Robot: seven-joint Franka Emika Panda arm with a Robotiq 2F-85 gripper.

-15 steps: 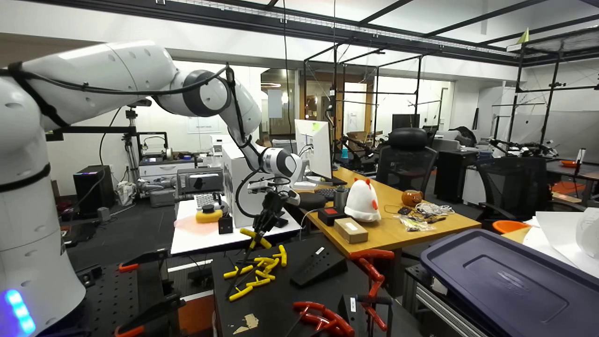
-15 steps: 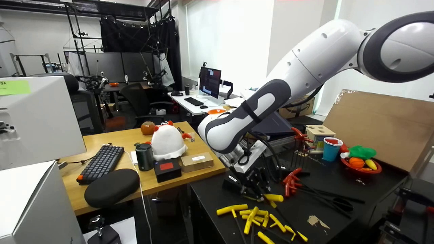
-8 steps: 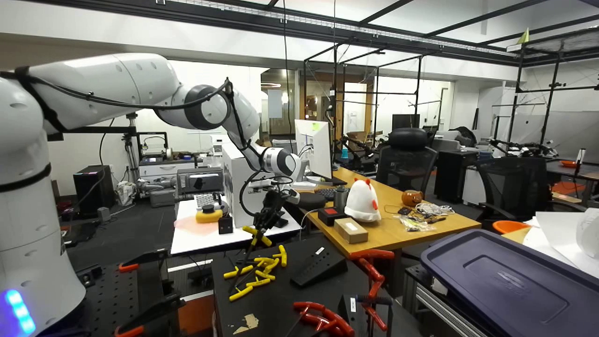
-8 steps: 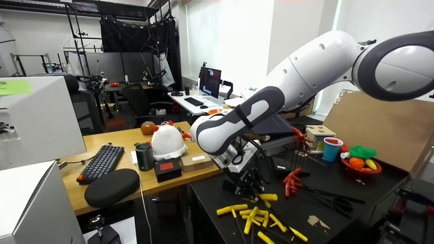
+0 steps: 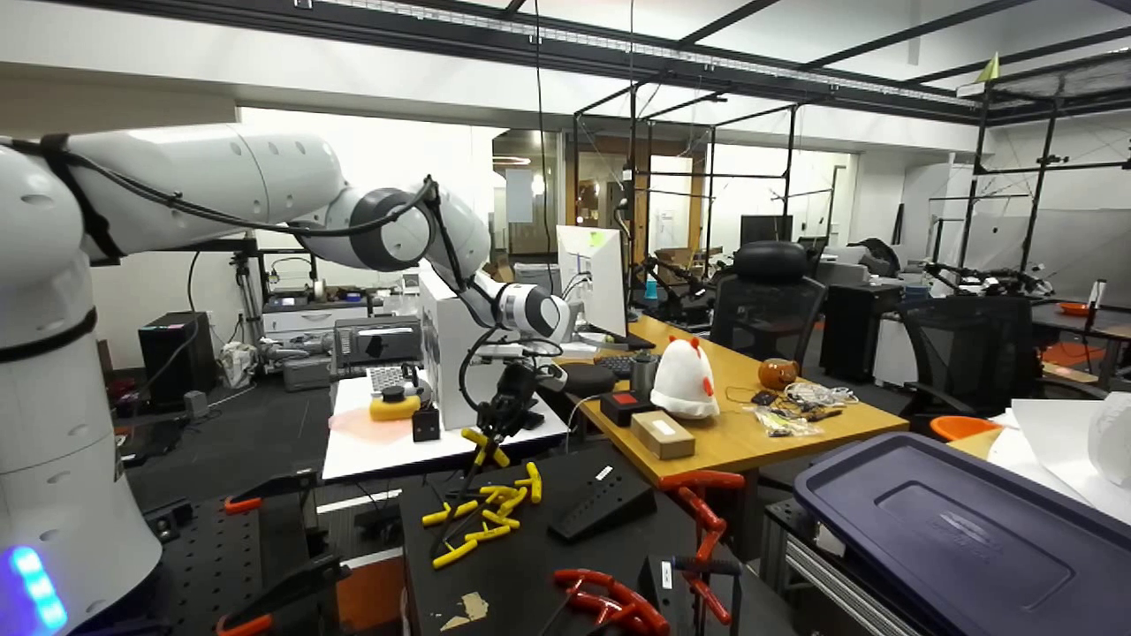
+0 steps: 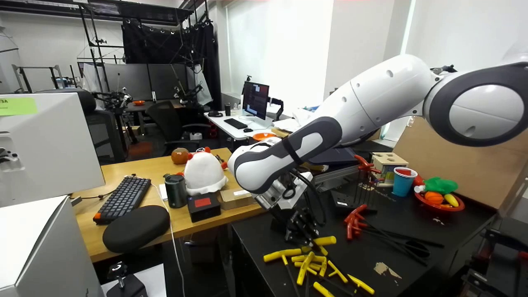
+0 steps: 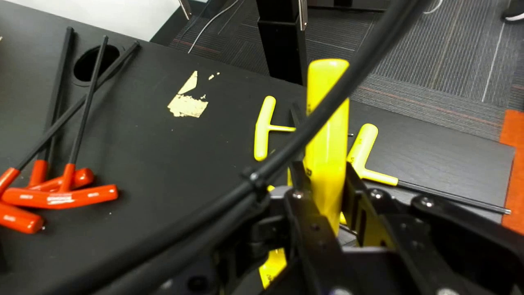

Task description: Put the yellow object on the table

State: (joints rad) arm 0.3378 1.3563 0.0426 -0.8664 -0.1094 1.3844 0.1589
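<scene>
Plainly, in an exterior view, my gripper (image 5: 491,437) hangs over the black table (image 5: 530,579), angled downward, with a yellow tool (image 5: 501,458) pinched in it; the two ends of its T-shaped handle (image 5: 474,436) stick out at a tilt on either side. Below, several loose yellow tools (image 5: 501,519) lie in a heap, and a black wedge (image 5: 608,505) sits near them. Beyond, a white plush toy (image 5: 685,384) and a cardboard box (image 5: 663,435) stand on the wooden desk (image 5: 742,439).

Again in an exterior view, the yellow tool shows at the end of my gripper, its handle above the heap; whether its lower end touches the table I cannot tell. A red bowl (image 6: 439,208) holding colourful items (image 6: 434,197) rests on the same table near a blue cup (image 6: 402,185), well apart from my gripper.

In the wrist view, my fingers (image 7: 357,184) press on the handle from both sides, with a black cable (image 7: 294,145) crossing in front. Loose yellow tools lie past it on both sides. Off to the left, red tools (image 7: 61,197) lie crossed, their black rods (image 7: 59,82) passing a round hole (image 7: 86,65) in the table; pale patches (image 7: 187,107) mark the surface between them and the handle.
</scene>
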